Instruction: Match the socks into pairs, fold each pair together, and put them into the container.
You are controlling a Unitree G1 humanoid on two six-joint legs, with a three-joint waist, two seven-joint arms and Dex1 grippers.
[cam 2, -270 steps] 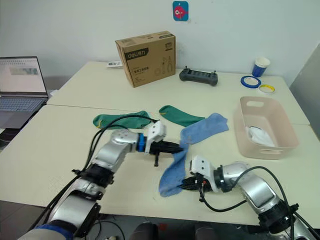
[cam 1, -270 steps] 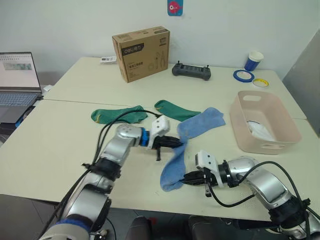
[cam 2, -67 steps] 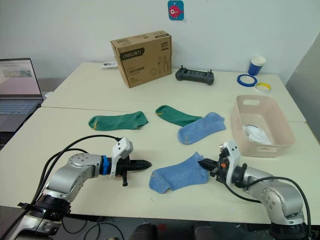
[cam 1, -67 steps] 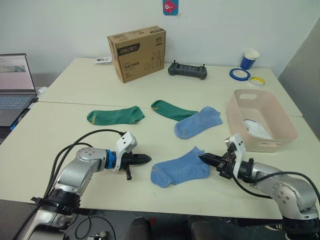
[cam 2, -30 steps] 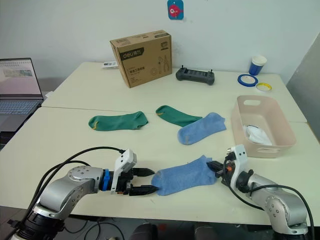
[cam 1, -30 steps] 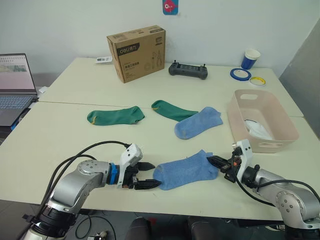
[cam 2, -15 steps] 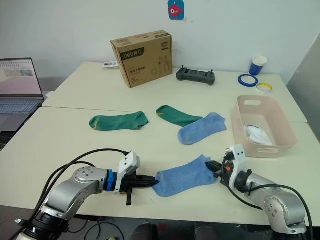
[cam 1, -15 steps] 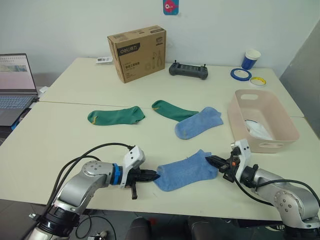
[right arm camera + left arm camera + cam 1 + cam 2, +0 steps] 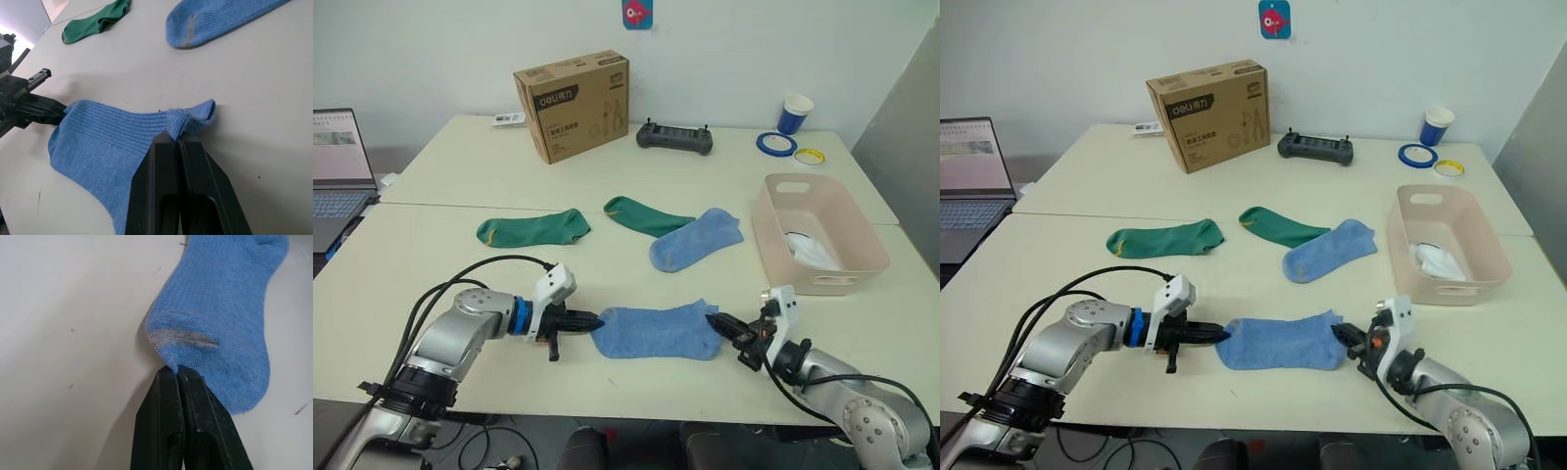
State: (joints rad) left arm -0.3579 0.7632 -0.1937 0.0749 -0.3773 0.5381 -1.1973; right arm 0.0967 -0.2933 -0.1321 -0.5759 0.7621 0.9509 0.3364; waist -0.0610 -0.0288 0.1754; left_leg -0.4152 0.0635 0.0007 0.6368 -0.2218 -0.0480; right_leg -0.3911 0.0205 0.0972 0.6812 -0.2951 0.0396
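Note:
A light blue sock [image 9: 656,333] lies stretched flat near the table's front edge, held at both ends. My left gripper [image 9: 595,320] is shut on its toe end [image 9: 174,369]. My right gripper [image 9: 713,319] is shut on its bunched cuff [image 9: 175,139]. The second light blue sock [image 9: 695,240] lies further back, partly over one dark green sock [image 9: 646,215]. The other green sock [image 9: 533,228] lies to the left. The pale pink container [image 9: 808,180] stands at the right with a white sock [image 9: 813,252] inside.
A brown cardboard box [image 9: 573,103] stands at the back, with a black controller [image 9: 674,138] beside it. A blue cup [image 9: 790,113] and two tape rolls [image 9: 770,144] are at the back right. A laptop [image 9: 337,162] sits at the far left.
Earlier the left gripper was open at the sock's toe; it has shut on it. The sock now lies pulled out straight and flat between both grippers.

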